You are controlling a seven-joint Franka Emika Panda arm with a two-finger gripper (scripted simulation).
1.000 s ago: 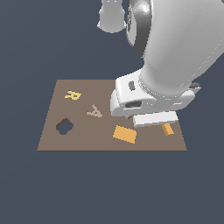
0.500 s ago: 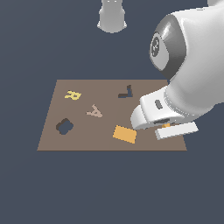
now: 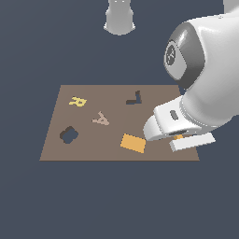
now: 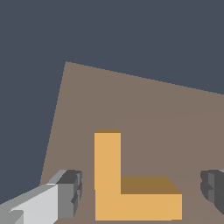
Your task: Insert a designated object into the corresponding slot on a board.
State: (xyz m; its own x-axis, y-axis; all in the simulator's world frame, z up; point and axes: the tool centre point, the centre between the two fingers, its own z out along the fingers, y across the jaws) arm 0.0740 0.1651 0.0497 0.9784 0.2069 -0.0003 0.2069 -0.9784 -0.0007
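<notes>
Your gripper (image 4: pixel 140 194) has its two fingers spread wide, one on each side of the orange L-shaped block (image 4: pixel 127 192), and neither pad touches the block: you can see bare board between each finger (image 4: pixel 70 192) and the orange faces. So it is not pinching anything now; it stands around the piece, ready to close.

In the wrist view the block lies flat on the brown board (image 4: pixel 153 113), near one corner of it. In the exterior view the arm's hand covers the block almost fully; only a small orange spot (image 3: pixel 178 137) shows under the hand, near the board's edge at the exterior view's right. I think the fingers are placed this way so they can close across the block, but how deep they reach I cannot tell.

The L-shaped slot (image 3: pixel 134 99) is empty, well apart from the block, toward the far edge of the board. The flat orange rectangle (image 3: pixel 133 143) lies between the hand and the letter "A" (image 3: pixel 101 119); the yellow "R" (image 3: pixel 77 101) and the dark rounded hole (image 3: pixel 69 135) are further to the exterior view's left.

The grasp is not yet made, so most of the task remains. Before you lift, check that the pads meet flat faces, because a skewed grip may turn the L and spoil the fit later.
</notes>
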